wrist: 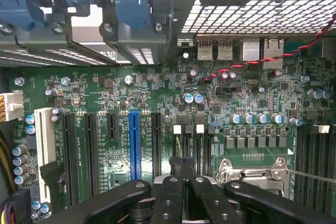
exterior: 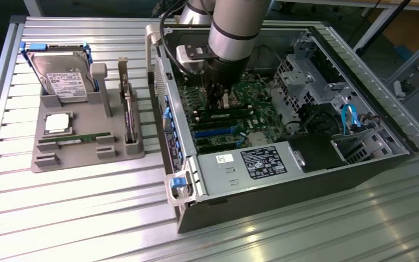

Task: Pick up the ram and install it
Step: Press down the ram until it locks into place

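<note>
A long thin green ram stick lies flat in the grey holder on the exterior view's left, outside the computer. My gripper is far from it, lowered inside the open computer case over the green motherboard. In the wrist view the black fingers stand pressed together, the gripper shut just above the narrow memory slots with white clips, beside the processor socket. No green stick shows between the fingers.
The holder also carries a hard drive, a square silver processor and an upright dark expansion card. The case's power supply, drive cage and blue cables crowd the exterior view's right. Black and blue expansion slots lie beside the memory slots.
</note>
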### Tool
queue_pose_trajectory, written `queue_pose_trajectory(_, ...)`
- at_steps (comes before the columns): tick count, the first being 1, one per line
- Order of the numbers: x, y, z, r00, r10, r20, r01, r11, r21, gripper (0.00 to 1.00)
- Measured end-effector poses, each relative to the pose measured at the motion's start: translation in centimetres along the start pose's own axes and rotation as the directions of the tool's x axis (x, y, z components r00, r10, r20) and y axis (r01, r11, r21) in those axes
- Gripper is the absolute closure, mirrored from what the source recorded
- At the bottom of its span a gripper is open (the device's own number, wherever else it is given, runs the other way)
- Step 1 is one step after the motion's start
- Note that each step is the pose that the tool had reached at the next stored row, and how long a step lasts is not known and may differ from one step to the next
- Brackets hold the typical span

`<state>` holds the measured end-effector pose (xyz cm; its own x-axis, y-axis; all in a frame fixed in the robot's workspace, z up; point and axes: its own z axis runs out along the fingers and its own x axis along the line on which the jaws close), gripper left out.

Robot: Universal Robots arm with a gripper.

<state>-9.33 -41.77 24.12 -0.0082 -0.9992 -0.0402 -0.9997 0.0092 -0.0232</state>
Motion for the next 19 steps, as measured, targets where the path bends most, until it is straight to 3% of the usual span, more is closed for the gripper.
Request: queue_pose_trajectory(19,0.08,0.02,0.63,1.0,0.0,0.0,0.0,1.0,0.0,0.9)
